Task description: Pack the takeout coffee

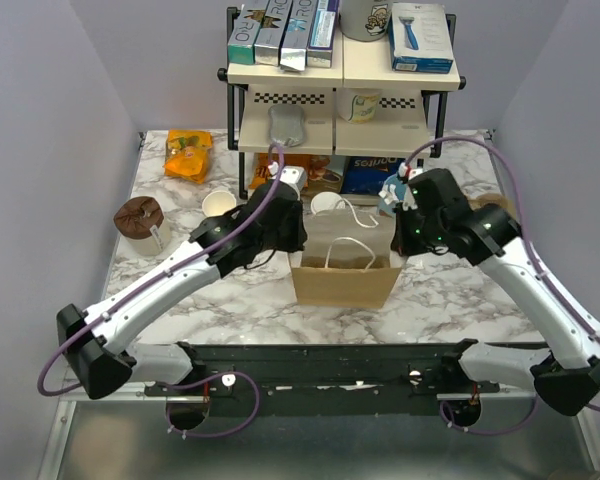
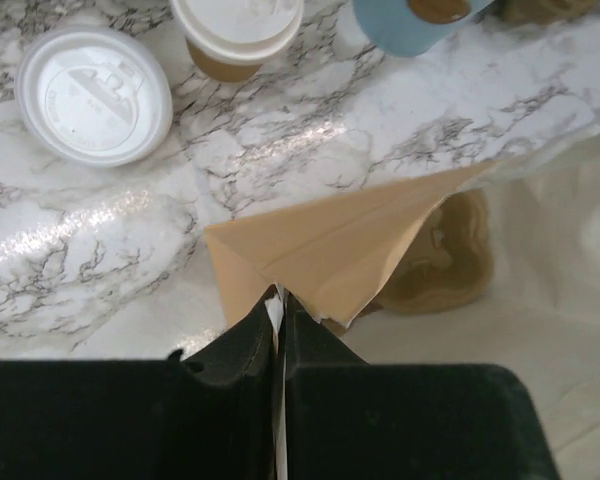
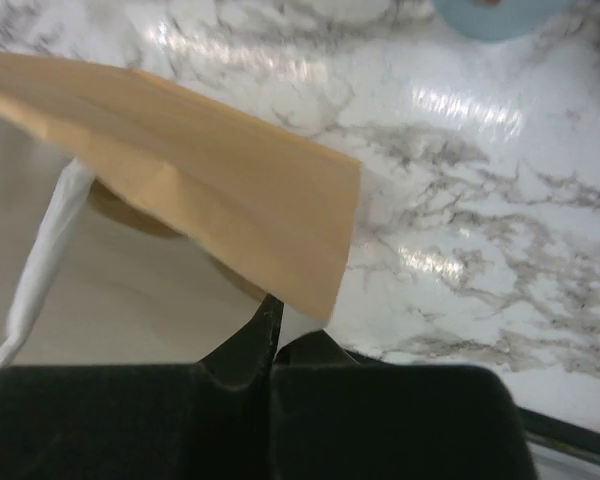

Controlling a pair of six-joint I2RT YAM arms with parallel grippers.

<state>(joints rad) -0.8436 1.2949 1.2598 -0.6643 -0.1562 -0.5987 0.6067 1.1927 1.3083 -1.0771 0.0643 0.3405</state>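
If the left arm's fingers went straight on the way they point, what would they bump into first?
The left fingers pinch the brown paper bag, so its folded rim comes first; beyond it probably the marble table, depth unclear.

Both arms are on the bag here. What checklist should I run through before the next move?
1. Left gripper pinching bag rim: ok.
2. Right gripper pinching the opposite rim: ok.
3. Bag mouth spread open: ok.
4. Coffee cup upright on the table, lid on: ok.
5. Coffee cup inside bag: not ok, it stands outside.
6. Room inside bag: cannot tell; a brown round shape shows inside.
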